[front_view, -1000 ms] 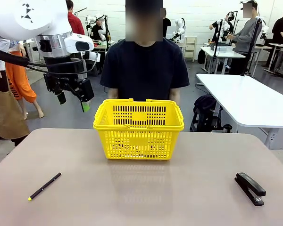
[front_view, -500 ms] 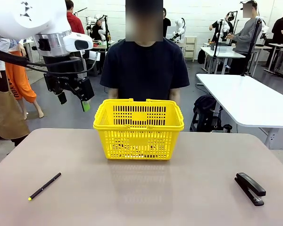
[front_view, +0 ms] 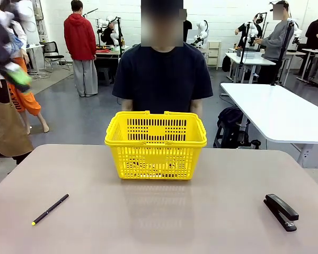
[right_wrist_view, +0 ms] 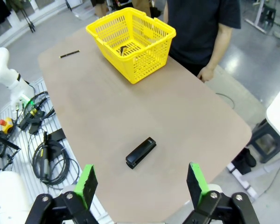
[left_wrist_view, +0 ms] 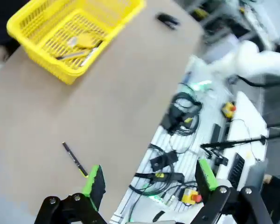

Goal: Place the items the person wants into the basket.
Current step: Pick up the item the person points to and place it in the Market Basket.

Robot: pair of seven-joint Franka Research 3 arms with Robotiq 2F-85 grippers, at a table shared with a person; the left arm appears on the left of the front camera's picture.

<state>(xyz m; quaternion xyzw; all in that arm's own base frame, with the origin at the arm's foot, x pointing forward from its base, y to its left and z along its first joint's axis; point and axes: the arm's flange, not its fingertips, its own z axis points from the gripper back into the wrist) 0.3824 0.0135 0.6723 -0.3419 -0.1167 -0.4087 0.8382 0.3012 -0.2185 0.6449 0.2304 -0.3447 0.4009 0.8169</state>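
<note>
Already the wanted items (left_wrist_view: 81, 44) are seen inside the basket (left_wrist_view: 46, 65), at eleven o'clock from the open, empty left end effector (left_wrist_view: 149, 179); the right end effector (right_wrist_view: 142, 182) is likewise open and empty.

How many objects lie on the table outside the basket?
2: a thin black pen toward the robot's left, and a black stapler toward its right. The yellow basket stands between them.

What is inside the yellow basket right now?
In the left wrist view the basket holds the round yellow tape measure and two blurred elongated items beside it. The walls cover part of the floor.
</note>
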